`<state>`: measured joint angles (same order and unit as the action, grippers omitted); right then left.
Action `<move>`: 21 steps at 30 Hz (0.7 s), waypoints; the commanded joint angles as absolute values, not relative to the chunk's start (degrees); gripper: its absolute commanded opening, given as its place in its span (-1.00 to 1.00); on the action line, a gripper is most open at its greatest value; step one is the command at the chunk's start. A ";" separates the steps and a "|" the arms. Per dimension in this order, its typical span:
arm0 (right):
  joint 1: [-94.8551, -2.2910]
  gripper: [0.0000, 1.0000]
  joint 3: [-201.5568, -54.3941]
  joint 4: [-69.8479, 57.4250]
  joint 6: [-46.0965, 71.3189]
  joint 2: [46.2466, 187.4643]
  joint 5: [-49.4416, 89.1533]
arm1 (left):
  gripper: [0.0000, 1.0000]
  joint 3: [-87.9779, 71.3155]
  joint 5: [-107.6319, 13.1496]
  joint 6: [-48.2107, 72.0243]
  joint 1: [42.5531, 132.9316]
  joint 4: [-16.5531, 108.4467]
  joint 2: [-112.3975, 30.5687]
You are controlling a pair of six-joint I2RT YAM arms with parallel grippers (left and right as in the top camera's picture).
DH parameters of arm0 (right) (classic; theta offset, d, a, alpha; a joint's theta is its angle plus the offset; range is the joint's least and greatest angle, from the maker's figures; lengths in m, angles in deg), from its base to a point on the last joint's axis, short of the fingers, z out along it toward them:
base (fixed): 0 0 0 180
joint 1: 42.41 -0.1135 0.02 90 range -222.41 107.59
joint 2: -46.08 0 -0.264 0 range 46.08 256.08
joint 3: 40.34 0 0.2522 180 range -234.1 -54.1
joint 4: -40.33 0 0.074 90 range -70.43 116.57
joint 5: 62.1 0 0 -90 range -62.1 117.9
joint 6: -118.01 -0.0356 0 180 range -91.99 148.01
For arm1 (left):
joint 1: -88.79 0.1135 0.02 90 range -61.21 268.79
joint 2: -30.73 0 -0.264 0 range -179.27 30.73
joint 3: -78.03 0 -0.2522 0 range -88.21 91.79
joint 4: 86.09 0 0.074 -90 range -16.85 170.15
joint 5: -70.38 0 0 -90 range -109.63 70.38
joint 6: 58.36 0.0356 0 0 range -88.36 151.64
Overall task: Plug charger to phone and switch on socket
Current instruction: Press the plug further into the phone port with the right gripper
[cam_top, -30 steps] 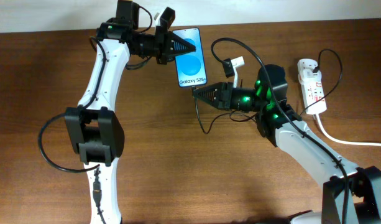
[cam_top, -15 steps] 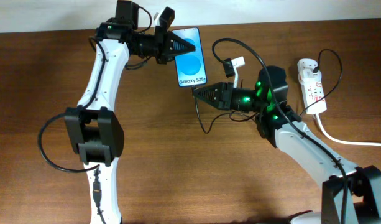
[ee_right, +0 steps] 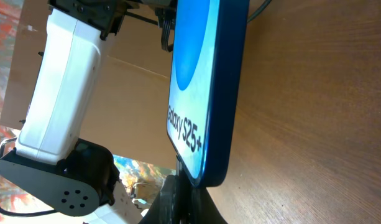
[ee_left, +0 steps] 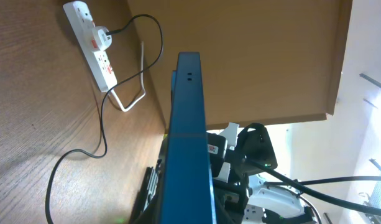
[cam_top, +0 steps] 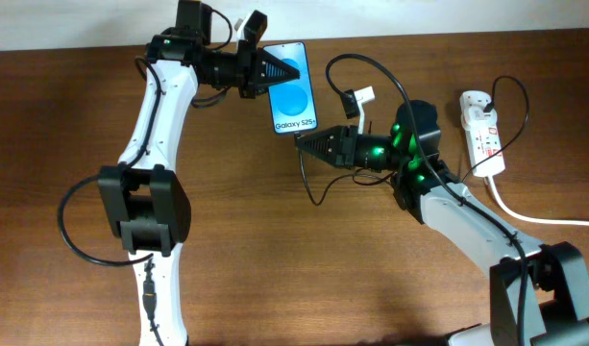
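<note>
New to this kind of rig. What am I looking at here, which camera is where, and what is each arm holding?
Two white robot arms stand at a wooden table, each ending in two-finger jaws. The wide picture is from a camera fixed above. The other two are from cameras on the wrists, looking along the jaws. The left jaws clamp the phone by its side, blue screen facing up. The right jaws pinch the plug end of the charger, a thin black cable, at the phone's foot. Whether it is already in cannot be seen. The cable's other end is plugged into the socket, a white power strip beside the right arm.
</note>
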<state>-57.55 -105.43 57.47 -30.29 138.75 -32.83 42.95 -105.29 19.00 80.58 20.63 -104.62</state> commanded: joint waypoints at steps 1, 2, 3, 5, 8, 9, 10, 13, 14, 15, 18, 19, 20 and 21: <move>-55.84 -0.92 -108.82 58.56 -29.90 139.36 -24.50 | -1.00 43.62 -109.82 19.13 79.05 19.05 -104.16; -55.84 -0.92 -108.82 58.43 -29.90 139.36 -26.01 | -1.00 43.62 -109.82 19.13 79.14 19.05 -104.16; -55.82 -0.85 -108.82 57.84 -29.92 139.36 -27.04 | -1.00 43.62 -109.82 19.13 79.34 19.05 -104.16; -55.82 -0.61 -108.82 56.29 -29.92 139.36 -28.13 | -1.00 43.62 -109.82 19.11 79.69 19.05 -104.16; -55.82 -0.20 -108.82 55.72 -29.44 139.36 -31.08 | -1.00 43.62 -109.66 19.13 80.93 19.27 -104.16; -55.82 -0.16 -108.80 55.70 -29.44 139.36 -31.52 | -1.00 43.62 -109.64 19.13 81.00 19.36 -104.16; -55.84 -0.14 -108.80 55.70 -29.44 139.36 -31.93 | -1.00 43.62 -109.64 19.13 81.22 19.88 -104.16; -55.84 -0.03 -108.80 55.72 -29.27 139.36 -33.53 | -1.00 43.62 -108.75 19.13 82.16 20.80 -104.16; -55.84 0.07 -108.80 55.72 -29.00 139.36 -34.08 | -1.00 43.62 -108.77 19.13 82.35 20.80 -104.16; -55.84 0.24 -108.80 55.44 -27.43 139.36 -34.97 | -1.00 43.62 -108.79 19.11 82.49 20.80 -104.16; -55.88 0.26 -108.80 52.11 -25.79 139.36 -35.32 | -1.00 43.62 -108.79 19.09 82.42 20.78 -104.16; -55.95 0.26 -108.80 50.74 -25.14 139.36 -35.30 | -1.00 43.62 -108.81 19.09 82.42 20.76 -104.16; -55.95 0.26 -108.80 50.74 -25.16 139.36 -35.32 | -1.00 43.62 -108.79 19.09 82.42 20.76 -104.16; -55.95 0.26 -108.80 50.78 -25.16 139.36 -35.32 | -1.00 43.62 -108.79 19.09 82.31 20.76 -104.16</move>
